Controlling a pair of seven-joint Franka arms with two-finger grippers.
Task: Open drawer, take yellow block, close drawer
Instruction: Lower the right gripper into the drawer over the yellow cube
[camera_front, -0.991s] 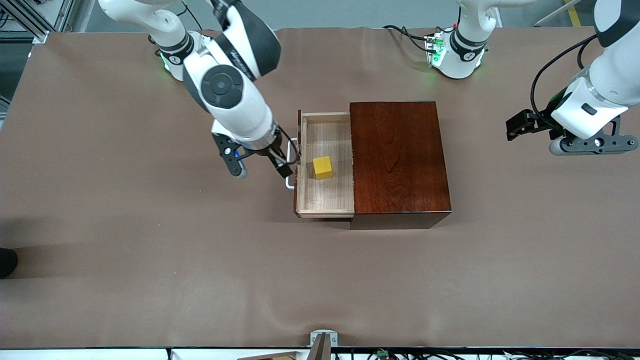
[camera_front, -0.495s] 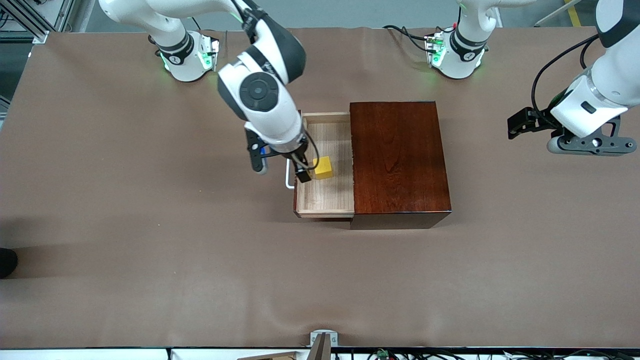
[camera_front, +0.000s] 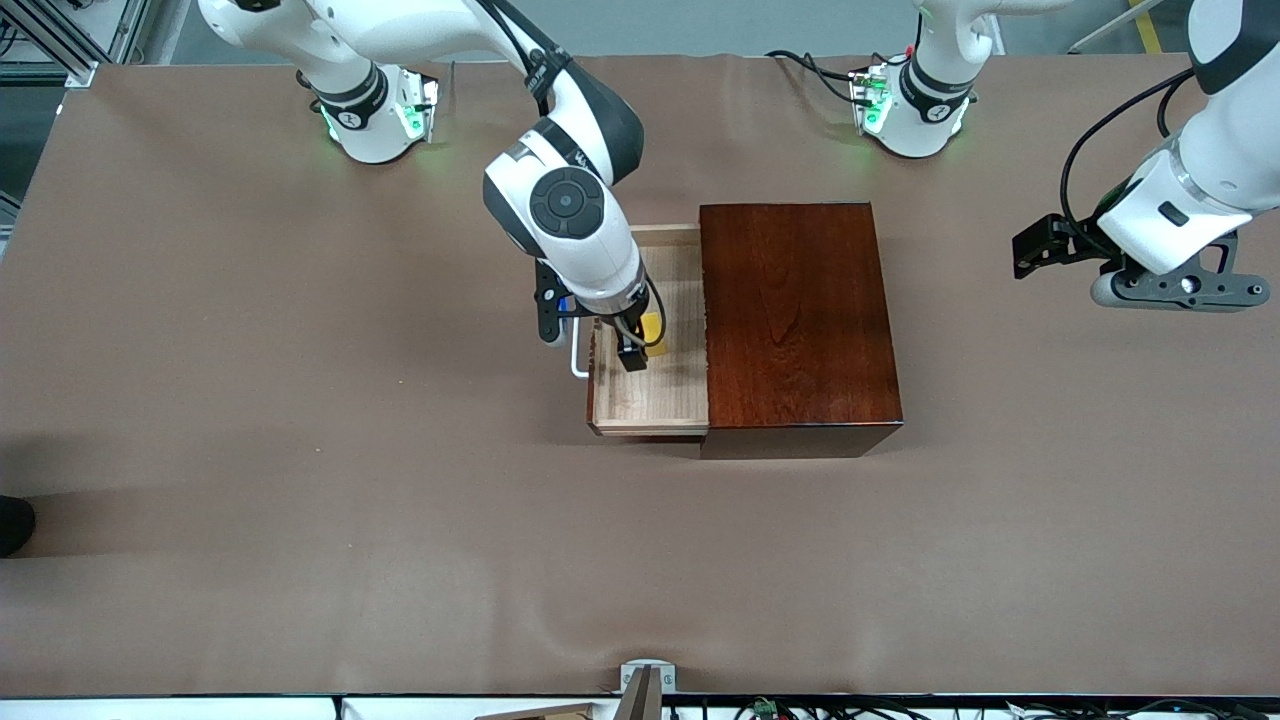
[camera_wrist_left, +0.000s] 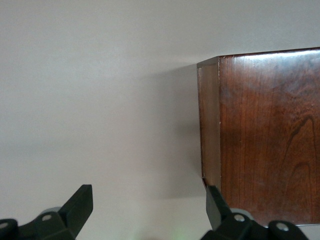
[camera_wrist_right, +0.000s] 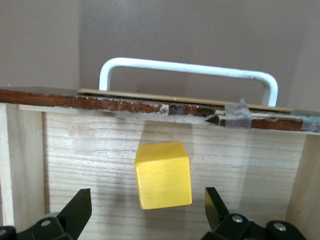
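Observation:
The drawer (camera_front: 650, 400) stands pulled out of the reddish-brown wooden box (camera_front: 795, 320) toward the right arm's end of the table, its white handle (camera_front: 577, 362) outermost. The yellow block (camera_front: 654, 334) lies on the drawer floor, partly hidden by my right gripper (camera_front: 633, 352). My right gripper is open, low over the drawer beside the block. In the right wrist view the yellow block (camera_wrist_right: 162, 175) sits just ahead of the open right gripper (camera_wrist_right: 148, 212), in line with the gap between its fingers, with the handle (camera_wrist_right: 190, 70) past it. My left gripper (camera_front: 1036, 250) is open and empty, waiting.
The left wrist view shows the open left gripper (camera_wrist_left: 147, 212) over bare table with a corner of the wooden box (camera_wrist_left: 265, 135) ahead. The brown table cover (camera_front: 300, 450) stretches around the box. The arm bases (camera_front: 905, 100) stand at the table's top edge.
My right gripper has moved from beside the drawer handle to over the open drawer, ending at the yellow block. The left arm has barely moved.

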